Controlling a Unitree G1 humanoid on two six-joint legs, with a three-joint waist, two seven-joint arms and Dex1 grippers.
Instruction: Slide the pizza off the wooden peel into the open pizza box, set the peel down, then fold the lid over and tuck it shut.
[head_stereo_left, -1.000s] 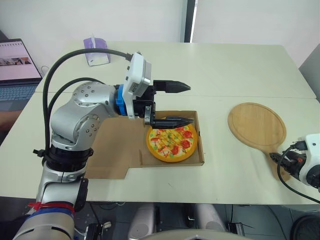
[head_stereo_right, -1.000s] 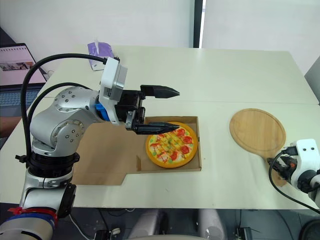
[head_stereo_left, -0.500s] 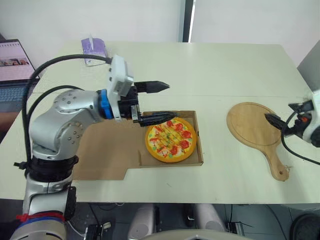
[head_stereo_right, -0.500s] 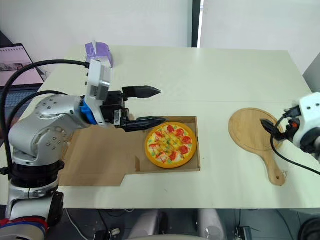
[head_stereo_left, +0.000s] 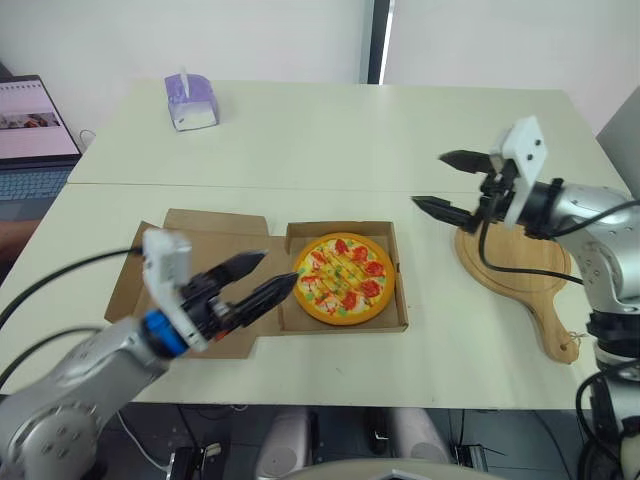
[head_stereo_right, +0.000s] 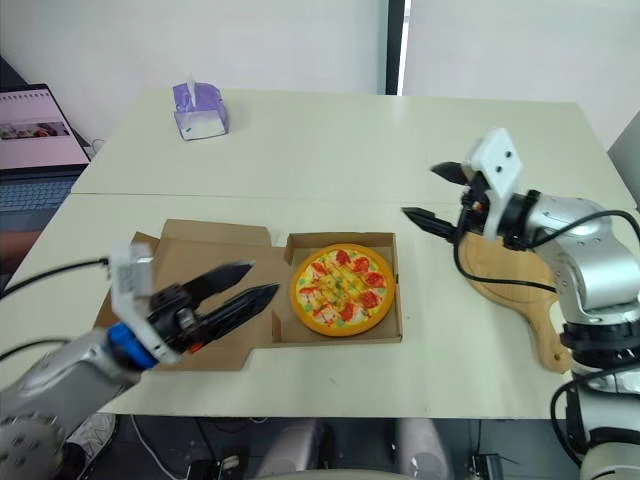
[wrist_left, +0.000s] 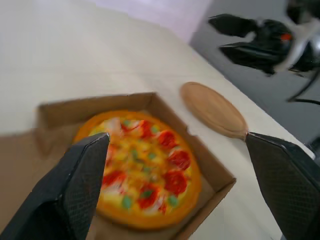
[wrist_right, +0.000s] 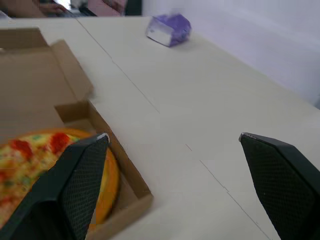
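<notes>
The pizza (head_stereo_left: 345, 279) lies inside the cardboard box base (head_stereo_left: 402, 300), whose lid (head_stereo_left: 200, 250) lies flat and open to the left. The round wooden peel (head_stereo_left: 520, 275) rests bare on the table right of the box, handle toward the front edge. My left gripper (head_stereo_left: 278, 268) is open, low over the lid's near right corner, pointing at the pizza (wrist_left: 140, 170). Above the gap between box and peel, my right gripper (head_stereo_left: 430, 180) is open and holds nothing, its fingers aimed leftward and back, over the bare table behind the box.
A purple tissue box (head_stereo_left: 192, 102) stands at the far left of the table. A laptop (head_stereo_left: 35, 130) sits beyond the table's left edge. A seam runs across the table behind the box.
My left arm has pulled back from above the box's far side to low over the lid's near side. My right arm rose from the front right corner to beside the peel.
</notes>
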